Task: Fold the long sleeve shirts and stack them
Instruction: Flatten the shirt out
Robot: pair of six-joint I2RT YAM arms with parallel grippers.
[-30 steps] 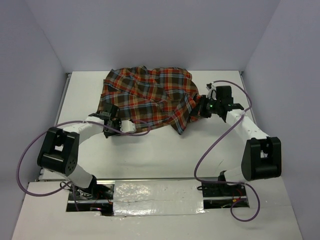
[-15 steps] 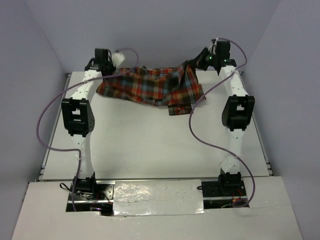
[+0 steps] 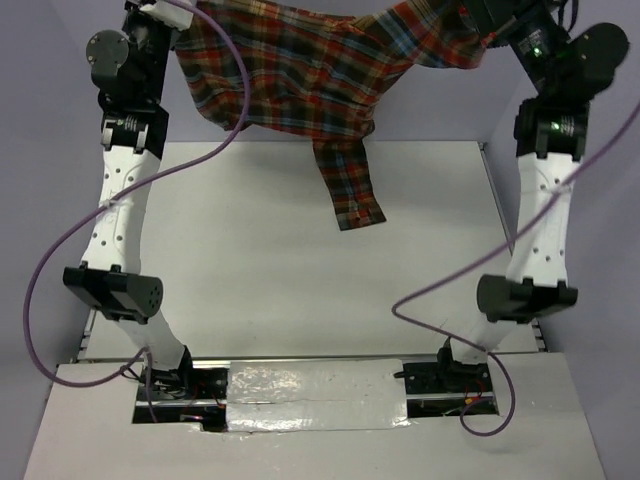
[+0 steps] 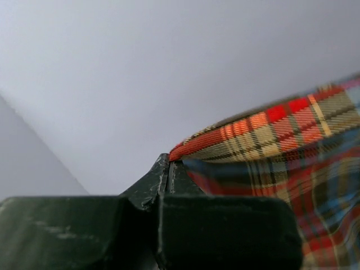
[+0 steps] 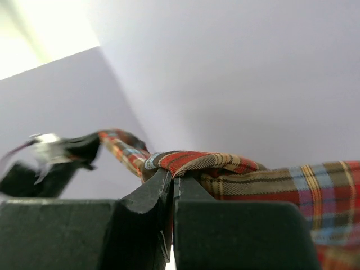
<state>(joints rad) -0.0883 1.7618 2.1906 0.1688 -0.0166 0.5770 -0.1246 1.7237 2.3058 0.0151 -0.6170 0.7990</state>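
High above table (image 3: 250,290), shirt (image 3: 290,70) hangs spread btw both arms. Clamped shut on fabric edges: left gripper (image 4: 170,164), right gripper (image 5: 172,175). One sleeve (image 3: 350,185) dangles. Cloth judged soft, light, floppy; best gripped at corners/edges, under tension.

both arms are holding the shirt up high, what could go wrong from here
The left gripper and right gripper each pinch only a thin edge of the plaid shirt, so the fabric may slip out. One sleeve hangs down in the middle and might end up crumpled under the body if the shirt is lowered.
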